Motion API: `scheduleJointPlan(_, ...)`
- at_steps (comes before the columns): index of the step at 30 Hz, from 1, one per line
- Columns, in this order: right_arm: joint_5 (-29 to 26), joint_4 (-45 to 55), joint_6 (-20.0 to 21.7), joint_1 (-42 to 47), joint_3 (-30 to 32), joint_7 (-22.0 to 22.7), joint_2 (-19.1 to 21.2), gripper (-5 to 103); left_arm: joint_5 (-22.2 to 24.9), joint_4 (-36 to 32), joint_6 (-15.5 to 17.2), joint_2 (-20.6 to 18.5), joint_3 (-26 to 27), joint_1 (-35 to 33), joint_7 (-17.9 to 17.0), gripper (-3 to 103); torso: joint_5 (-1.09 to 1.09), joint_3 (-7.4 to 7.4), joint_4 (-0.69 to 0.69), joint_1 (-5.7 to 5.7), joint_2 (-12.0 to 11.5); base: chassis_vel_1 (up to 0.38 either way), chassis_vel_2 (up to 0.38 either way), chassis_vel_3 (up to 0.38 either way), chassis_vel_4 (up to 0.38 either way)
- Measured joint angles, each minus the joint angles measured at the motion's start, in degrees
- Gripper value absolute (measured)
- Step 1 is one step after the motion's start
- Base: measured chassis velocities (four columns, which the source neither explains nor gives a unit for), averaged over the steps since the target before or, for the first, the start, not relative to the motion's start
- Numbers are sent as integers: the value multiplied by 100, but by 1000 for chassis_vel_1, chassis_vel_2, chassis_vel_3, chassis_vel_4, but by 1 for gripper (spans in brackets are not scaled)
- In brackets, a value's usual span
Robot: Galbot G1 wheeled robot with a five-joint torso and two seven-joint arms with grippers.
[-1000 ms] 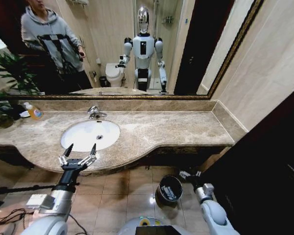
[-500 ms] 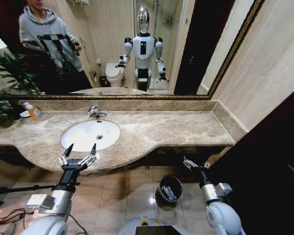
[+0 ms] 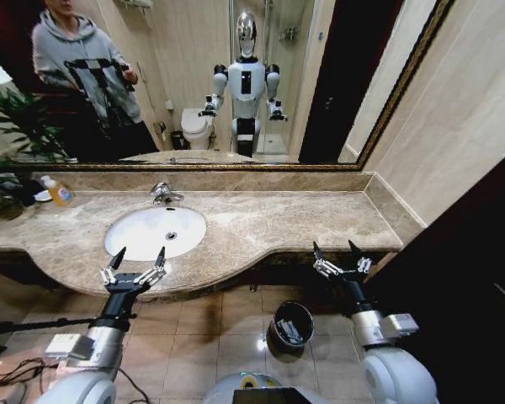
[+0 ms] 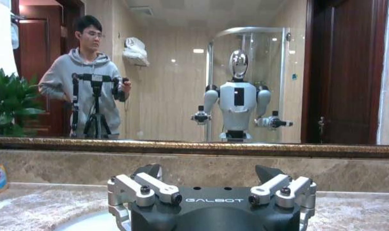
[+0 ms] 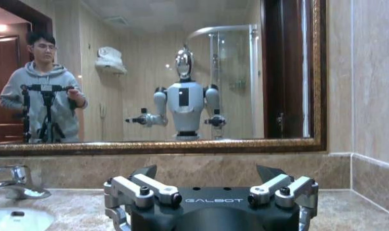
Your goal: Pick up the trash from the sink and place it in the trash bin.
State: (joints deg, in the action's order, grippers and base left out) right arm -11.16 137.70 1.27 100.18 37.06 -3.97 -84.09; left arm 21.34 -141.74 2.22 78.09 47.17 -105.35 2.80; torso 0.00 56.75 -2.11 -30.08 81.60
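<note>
Bathroom scene at a beige-brown marble worktop (image 3: 286, 220): the oval white sink (image 3: 156, 231) sits toward the robot's left, its bowl bare but for the drain at the centre, its long axis running along the worktop, with the chrome faucet (image 3: 162, 194) behind it against the mirror (image 3: 194, 84).

On the tiled floor below the worktop's front edge stands the small round black trash bin (image 3: 291, 325), upright with its mouth facing up. Pale items lie inside it, one a long flat white piece slanted across the bottom; what the others are cannot be made out.

Robot's left hand (image 3: 135, 266) hovers just in front of the sink's near rim, fingers spread wide and holding nothing; the left wrist view shows that same hand (image 4: 211, 185) with both fingers apart and the basin's white edge beneath it. Right hand (image 3: 341, 257) is raised at the worktop's front edge, toward its right end, above and to the right of the bin, its fingers also apart and empty; the right wrist view shows that hand (image 5: 211, 185) facing the mirror, the faucet (image 5: 11, 183) off to one side.

A clear bottle of orange liquid (image 3: 59, 192) stands upright at the worktop's far left, beside a potted plant (image 3: 13, 143).
</note>
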Motion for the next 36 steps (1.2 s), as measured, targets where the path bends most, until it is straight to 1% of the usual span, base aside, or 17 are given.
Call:
scheduleJointPlan(8,112,17,104,33,-54,-69,-21,100,0,0,0,0,0,0,0,100,0,0,0,0,0,0,0,0,0)
scheduleJointPlan(36,114,-24,107,24,-54,-76,-16,100,0,0,0,0,0,0,0,100,0,0,0,0,0,0,0,0,0)
